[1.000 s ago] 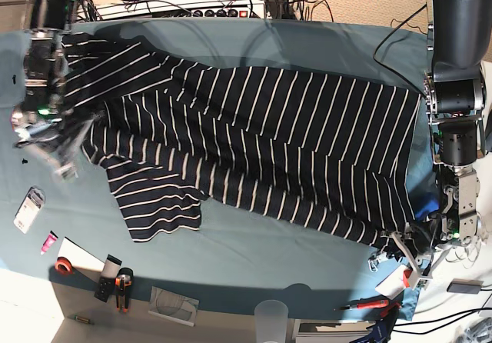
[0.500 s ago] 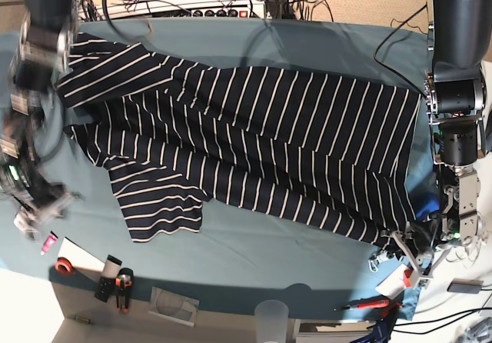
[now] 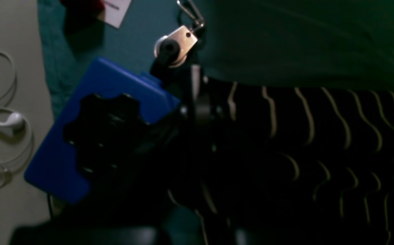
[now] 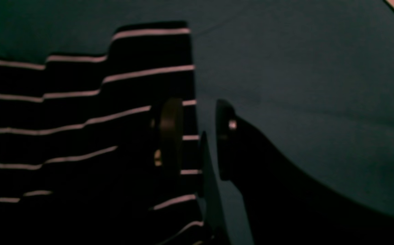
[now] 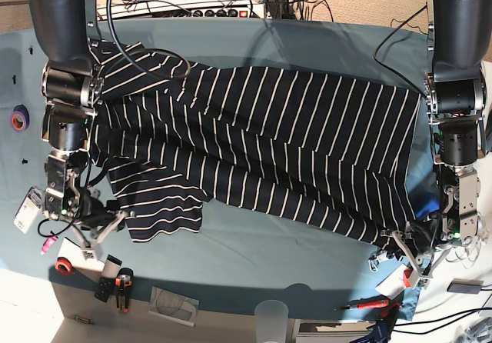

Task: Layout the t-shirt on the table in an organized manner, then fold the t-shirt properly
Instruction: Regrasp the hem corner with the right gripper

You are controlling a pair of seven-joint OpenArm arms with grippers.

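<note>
The left gripper (image 5: 405, 244) is clamped on the hem corner of the t-shirt (image 5: 261, 151) at the near right of the base view. In the left wrist view its dark jaws sit together with striped fabric bunched between them (image 3: 197, 112). Just beside it lie a blue block (image 3: 91, 119) and a small metal clip (image 3: 178, 41), both on the table (image 5: 307, 39). White earphones (image 3: 10, 120) lie further off, on the pale edge beyond the teal cloth.

The right gripper (image 5: 108, 221) sits at the near left of the base view, at the outer edge of the lower sleeve. In the right wrist view its jaws stand apart (image 4: 197, 136), one finger (image 4: 169, 132) over the striped sleeve, the other over bare teal cloth, with the sleeve's edge running between them. Whether either finger touches the fabric I cannot tell; nothing is gripped.

The t-shirt lies spread across the middle of the table, its body running from left to right in the base view, hem at the right, sleeves at the left. The upper sleeve lies partly under the right arm. The fabric is wrinkled near the sleeves and flatter toward the hem.

Along the near edge lie a roll of red tape (image 5: 64, 265), an orange-handled tool (image 5: 122, 288) and a clear cup (image 5: 271, 314).
</note>
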